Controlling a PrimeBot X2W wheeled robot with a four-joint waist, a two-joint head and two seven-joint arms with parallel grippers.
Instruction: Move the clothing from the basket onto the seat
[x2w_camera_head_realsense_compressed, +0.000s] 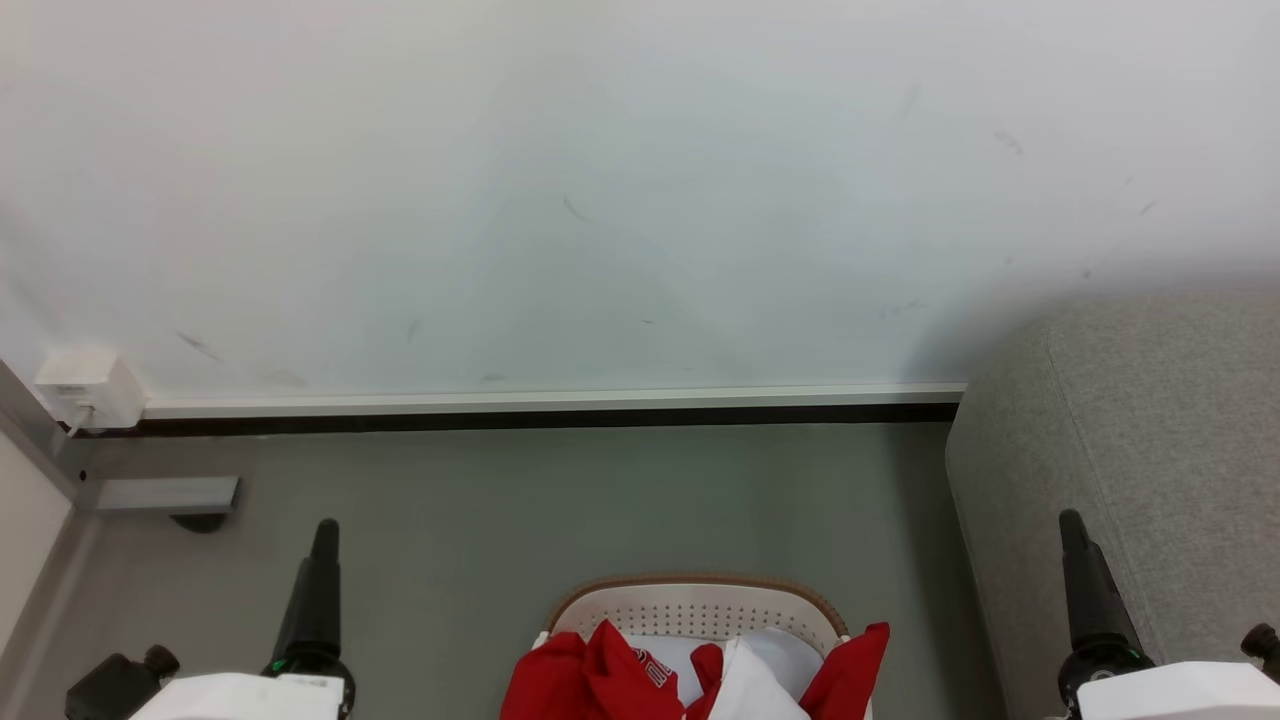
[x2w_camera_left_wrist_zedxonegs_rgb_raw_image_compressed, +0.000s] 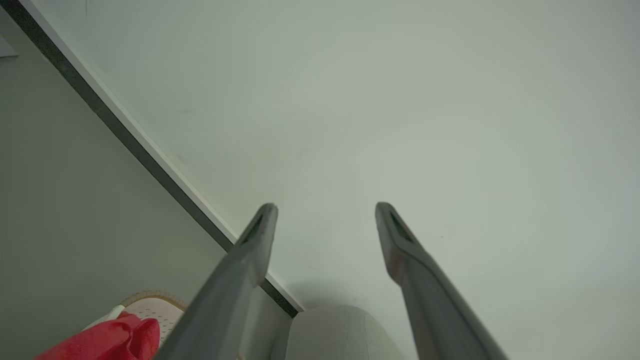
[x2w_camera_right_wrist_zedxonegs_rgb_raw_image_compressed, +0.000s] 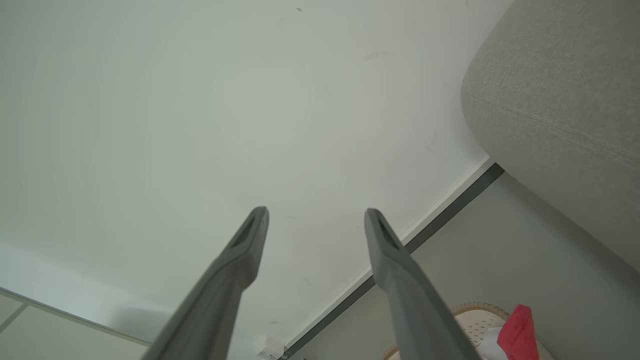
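Left gripper (x2w_camera_left_wrist_zedxonegs_rgb_raw_image_compressed: 325, 210) and right gripper (x2w_camera_right_wrist_zedxonegs_rgb_raw_image_compressed: 316, 212) rise at 7 and 5 o'clock of my head view, fingers spread wide, pinching nothing. Between them at 6 sits the basket (x2w_camera_head_realsense_compressed: 700, 605), holding the clothing (x2w_camera_head_realsense_compressed: 600, 670) heaped around a pale cloth (x2w_camera_head_realsense_compressed: 760, 665). That red heap's long axis runs 9 to 3, one corner poking toward 1 over the rim. Bare floor (x2w_camera_head_realsense_compressed: 600, 500) reaches the wall (x2w_camera_head_realsense_compressed: 640, 200) at 12; the seat (x2w_camera_head_realsense_compressed: 1150, 430) fills 3 to 4, a strip of floor apart from the basket
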